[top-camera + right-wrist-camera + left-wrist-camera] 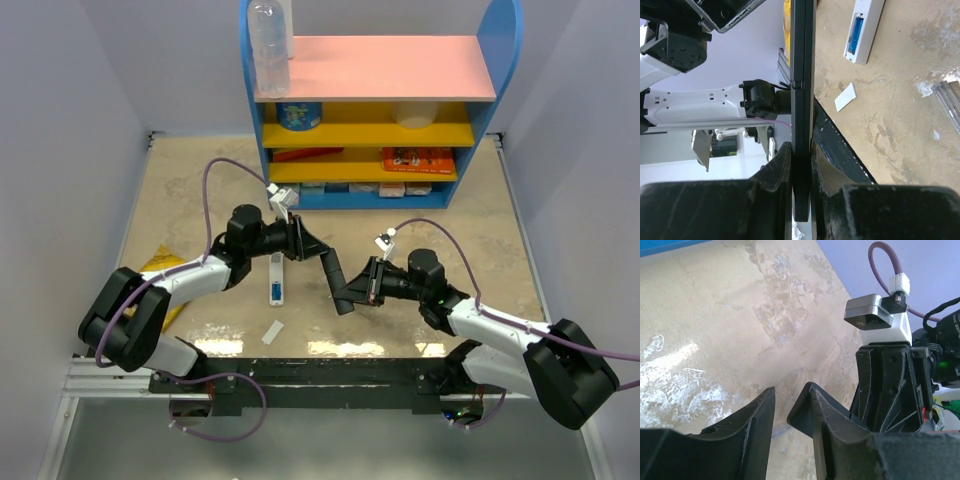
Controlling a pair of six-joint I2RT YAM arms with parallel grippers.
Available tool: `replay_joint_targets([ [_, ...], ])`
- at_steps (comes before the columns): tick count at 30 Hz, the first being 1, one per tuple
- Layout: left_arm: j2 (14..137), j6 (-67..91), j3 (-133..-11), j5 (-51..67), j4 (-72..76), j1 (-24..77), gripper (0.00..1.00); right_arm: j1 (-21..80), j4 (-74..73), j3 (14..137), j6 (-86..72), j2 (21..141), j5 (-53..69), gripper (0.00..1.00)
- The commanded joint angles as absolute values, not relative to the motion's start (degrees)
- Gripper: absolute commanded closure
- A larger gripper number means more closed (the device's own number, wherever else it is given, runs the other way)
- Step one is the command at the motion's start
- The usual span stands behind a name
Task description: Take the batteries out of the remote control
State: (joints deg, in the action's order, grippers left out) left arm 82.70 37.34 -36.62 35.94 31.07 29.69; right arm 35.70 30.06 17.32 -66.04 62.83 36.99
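Observation:
My right gripper (362, 287) is shut on a black remote (334, 280) and holds it above the table; in the right wrist view the remote (802, 75) stands edge-on between the fingers of that gripper (801, 148). My left gripper (312, 248) is at the remote's far end. In the left wrist view that gripper (792, 390) is open, with a dark corner of the remote (799, 415) against its right finger. A white remote (275, 279) lies on the table, its compartment open with a blue battery (857, 33) showing. Red cells are not visible.
A small white cover (273, 332) lies near the front edge and also shows in the right wrist view (846, 96). A blue shelf unit (380, 100) with a plastic bottle (270, 45) stands at the back. A yellow object (160, 266) lies at the left. A clear stick (949, 102) lies near the middle of the table.

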Motion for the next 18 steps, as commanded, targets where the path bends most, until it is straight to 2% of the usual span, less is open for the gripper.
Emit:
replay_joint_targets([
  [1, 83.14, 34.72, -38.76, 33.84, 28.83, 29.62, 0.60, 36.21, 33.93, 19.07, -62.50, 62.58, 38.41, 1.00],
  [3, 83.23, 34.89, -39.63, 32.70, 26.73, 29.62, 0.52, 36.30, 27.98, 20.38, -58.22, 62.58, 36.05, 1.00],
  [4, 83.06, 34.98, -40.25, 31.91, 25.15, 29.53, 0.41, 36.21, 25.25, 22.04, -56.36, 62.58, 34.82, 1.00],
  [8, 80.34, 34.89, -41.57, 27.96, 19.17, 29.62, 0.26, 36.21, 13.39, 25.57, -47.84, 62.23, 28.93, 1.00],
  [18, 78.84, 35.95, -45.79, 22.33, 10.02, 29.62, 0.22, 37.09, -7.98, 35.76, -32.97, 66.62, 7.23, 1.00],
])
